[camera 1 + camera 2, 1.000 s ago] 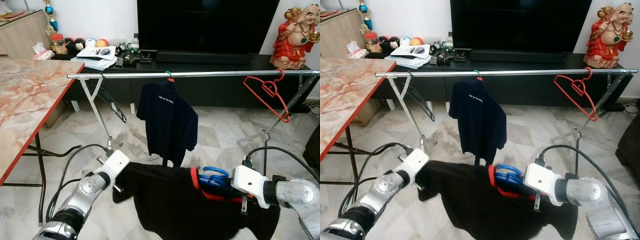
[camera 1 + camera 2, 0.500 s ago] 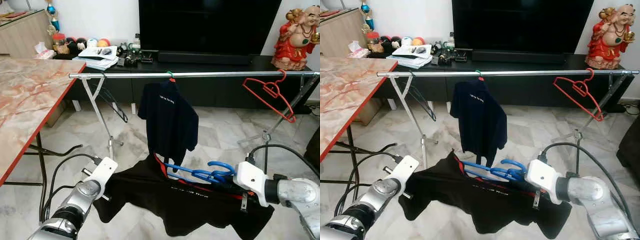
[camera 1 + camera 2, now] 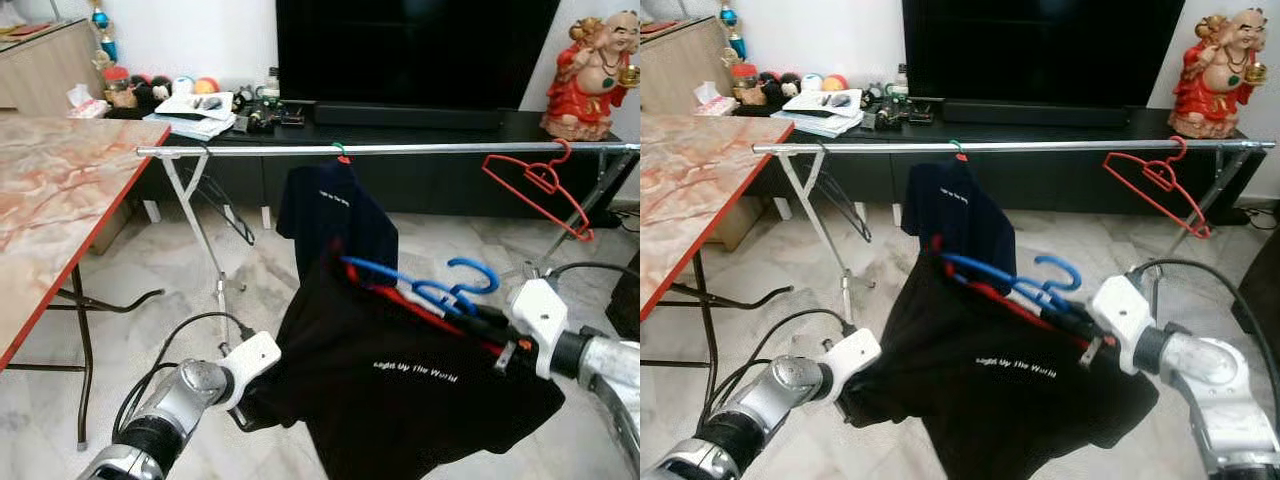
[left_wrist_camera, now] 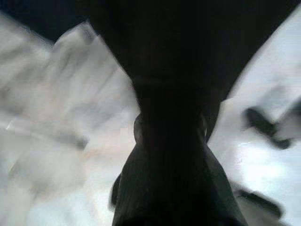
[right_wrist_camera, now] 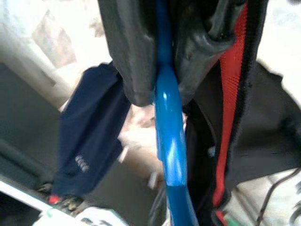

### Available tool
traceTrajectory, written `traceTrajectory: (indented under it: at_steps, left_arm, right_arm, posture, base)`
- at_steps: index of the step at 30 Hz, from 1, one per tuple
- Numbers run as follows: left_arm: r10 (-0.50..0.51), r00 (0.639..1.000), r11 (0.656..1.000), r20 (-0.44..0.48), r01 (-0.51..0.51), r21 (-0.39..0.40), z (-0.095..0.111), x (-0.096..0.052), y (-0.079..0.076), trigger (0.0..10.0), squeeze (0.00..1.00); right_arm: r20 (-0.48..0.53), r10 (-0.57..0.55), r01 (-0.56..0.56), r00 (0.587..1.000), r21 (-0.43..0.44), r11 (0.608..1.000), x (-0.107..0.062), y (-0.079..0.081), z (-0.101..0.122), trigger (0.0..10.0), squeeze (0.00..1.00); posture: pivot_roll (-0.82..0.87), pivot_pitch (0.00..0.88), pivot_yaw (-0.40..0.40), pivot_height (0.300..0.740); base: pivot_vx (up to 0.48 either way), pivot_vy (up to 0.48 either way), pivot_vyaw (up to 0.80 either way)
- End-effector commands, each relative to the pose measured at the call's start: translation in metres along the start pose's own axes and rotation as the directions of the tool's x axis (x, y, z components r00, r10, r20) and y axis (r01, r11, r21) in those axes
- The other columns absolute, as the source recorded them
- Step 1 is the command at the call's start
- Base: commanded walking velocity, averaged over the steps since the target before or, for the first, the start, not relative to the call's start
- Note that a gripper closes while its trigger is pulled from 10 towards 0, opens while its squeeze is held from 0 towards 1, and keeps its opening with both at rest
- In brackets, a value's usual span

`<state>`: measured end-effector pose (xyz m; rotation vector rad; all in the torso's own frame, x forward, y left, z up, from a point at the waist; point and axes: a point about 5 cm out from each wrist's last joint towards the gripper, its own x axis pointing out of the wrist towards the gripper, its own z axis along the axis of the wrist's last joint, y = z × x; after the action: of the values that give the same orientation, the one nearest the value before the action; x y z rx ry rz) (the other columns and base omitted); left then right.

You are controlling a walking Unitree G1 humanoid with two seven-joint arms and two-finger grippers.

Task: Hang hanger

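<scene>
A big black TV [image 3: 415, 50] stands on a long dark shelf [image 3: 400, 130] by the wall. On the left is a pink marble counter [image 3: 50, 200] with a red edge. In front of the shelf, a long silver rail [image 3: 400, 149] runs across the room on thin metal legs.

A dark blue shirt [image 3: 335, 215] hangs from the middle of the rail. A bare red hanger [image 3: 540, 185] hangs near the rail's right end, tilted. A red laughing statue [image 3: 590, 70] sits on the shelf behind it.

Below the rail, a black shirt [image 3: 400, 390] with small white words is held up in the air. It sits on a blue hanger [image 3: 430, 290], whose hook curls up to the right of the blue shirt, lower than the rail.

The right tool [image 5: 157, 70] is squeezed tight on the blue hanger. The left tool [image 3: 250, 385] is low, at the bottom left edge of the black shirt, buried in the cloth. You cannot tell if its fingers are apart or together.
</scene>
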<state>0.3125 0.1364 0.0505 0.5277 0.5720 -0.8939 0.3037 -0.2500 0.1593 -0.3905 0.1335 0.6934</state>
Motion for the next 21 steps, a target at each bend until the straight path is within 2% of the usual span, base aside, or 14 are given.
traceTrajectory:
  at_steps: [1, 3, 5, 6, 8, 11, 12, 15, 16, 17, 18, 19, 20, 21]
  left_arm:
    - [-0.106, 0.994, 0.994, -0.031, 0.106, -0.022, -0.01, 0.001, -0.014, 0.0, 0.0]
    - [-0.138, 0.99, 0.989, 0.009, 0.138, -0.045, -0.004, 0.002, -0.02, 0.0, 0.0]
    - [-0.155, 0.987, 0.986, 0.031, 0.157, -0.06, -0.002, 0.001, -0.023, 0.0, 0.0]
    - [-0.176, 0.984, 0.983, 0.039, 0.178, -0.047, -0.002, -0.001, -0.025, 0.0, 0.0]
    - [-0.191, 0.98, 0.981, 0.046, 0.193, -0.036, -0.001, -0.003, -0.026, 0.0, 0.0]
    - [-0.233, 0.972, 0.972, 0.043, 0.233, -0.008, -0.002, -0.007, -0.03, 0.0, 0.0]
    - [-0.17, 0.984, 0.985, 0.048, 0.17, -0.003, 0.001, -0.007, -0.024, 0.0, 0.0]
    - [-0.07, 0.995, 0.997, 0.073, 0.068, 0.029, 0.007, -0.007, -0.013, 0.0, 0.0]
    - [0.027, 0.996, 0.999, 0.083, -0.028, 0.015, 0.01, -0.007, -0.002, 0.0, 0.0]
    - [0.164, 0.98, 0.986, 0.112, -0.165, 0.006, 0.016, -0.01, 0.013, 0.0, 0.0]
    - [0.272, 0.953, 0.962, 0.134, -0.273, -0.013, 0.022, -0.013, 0.025, 0.0, 0.0]
    - [0.458, 0.874, 0.889, 0.161, -0.443, -0.119, 0.03, -0.023, 0.048, 0.0, 0.0]
    - [0.458, 0.874, 0.889, 0.161, -0.443, -0.119, 0.03, -0.023, 0.048, 0.0, 0.0]
    - [0.566, 0.807, 0.823, 0.167, -0.543, -0.164, 0.034, -0.032, 0.062, 0.0, 0.0]
  right_arm:
    - [0.131, -0.176, 0.176, 0.976, 0.01, 0.984, -0.011, -0.026, 0.023, 10.0, 0.0]
    - [0.169, -0.245, 0.237, 0.955, 0.062, 0.969, -0.01, -0.031, 0.027, 10.0, 0.0]
    - [0.113, -0.293, 0.291, 0.949, 0.035, 0.956, -0.009, -0.034, 0.021, 10.0, 0.0]
    - [0.073, -0.331, 0.333, 0.941, -0.022, 0.942, -0.008, -0.037, 0.016, 10.0, 0.0]
    - [0.069, -0.354, 0.356, 0.933, -0.031, 0.934, -0.008, -0.038, 0.014, 10.0, 0.0]
    - [0.061, -0.378, 0.376, 0.924, 0.054, 0.925, -0.007, -0.04, 0.012, 10.0, 0.0]
    - [0.013, -0.348, 0.348, 0.937, 0.032, 0.937, -0.005, -0.036, 0.005, 10.0, 0.0]
    - [-0.031, -0.25, 0.25, 0.968, -0.011, 0.968, 0.0, -0.023, -0.003, 10.0, 0.0]
    - [-0.056, -0.182, 0.181, 0.982, -0.023, 0.983, 0.002, -0.014, -0.007, 10.0, 0.0]
    - [-0.107, -0.083, 0.08, 0.991, -0.033, 0.996, 0.003, -0.003, -0.013, 10.0, 0.0]
    - [-0.152, -0.005, -0.002, 0.988, -0.049, 0.999, 0.003, 0.006, -0.019, 10.0, 0.0]
    - [-0.259, 0.169, -0.189, 0.951, -0.055, 0.98, -0.003, 0.025, -0.032, 10.0, 0.0]
    - [-0.259, 0.169, -0.189, 0.951, -0.055, 0.98, -0.003, 0.025, -0.032, 10.0, 0.0]
    - [-0.313, 0.253, -0.285, 0.916, -0.06, 0.957, -0.009, 0.034, -0.038, 10.0, 0.0]
  posture:
    - [-0.05, 0.0, 0.004, 0.74]
    - [-0.05, 0.0, 0.006, 0.74]
    - [-0.05, 0.0, 0.008, 0.74]
    - [-0.05, 0.0, 0.008, 0.74]
    - [-0.05, 0.0, 0.008, 0.74]
    - [-0.05, 0.0, 0.014, 0.74]
    - [-0.05, 0.0, 0.017, 0.74]
    - [-0.05, 0.0, 0.017, 0.74]
    - [-0.05, 0.0, 0.018, 0.74]
    - [-0.05, 0.0, 0.019, 0.74]
    - [-0.05, 0.0, 0.018, 0.74]
    - [-0.05, 0.0, 0.019, 0.74]
    - [-0.05, 0.0, 0.019, 0.74]
    - [-0.05, 0.0, 0.018, 0.74]
  base:
    - [0.0, 0.0, 0.0]
    - [0.0, 0.0, 0.0]
    - [0.0, 0.0, 0.0]
    - [0.0, 0.0, 0.0]
    - [0.0, 0.0, 0.0]
    - [0.0, 0.0, 0.0]
    - [0.0, 0.0, 0.0]
    - [0.0, 0.0, 0.0]
    - [0.0, 0.0, 0.0]
    - [0.0, 0.0, 0.0]
    - [0.0, 0.0, 0.0]
    - [0.0, 0.0, 0.0]
    - [0.0, 0.0, 0.0]
    - [0.0, 0.0, 0.0]
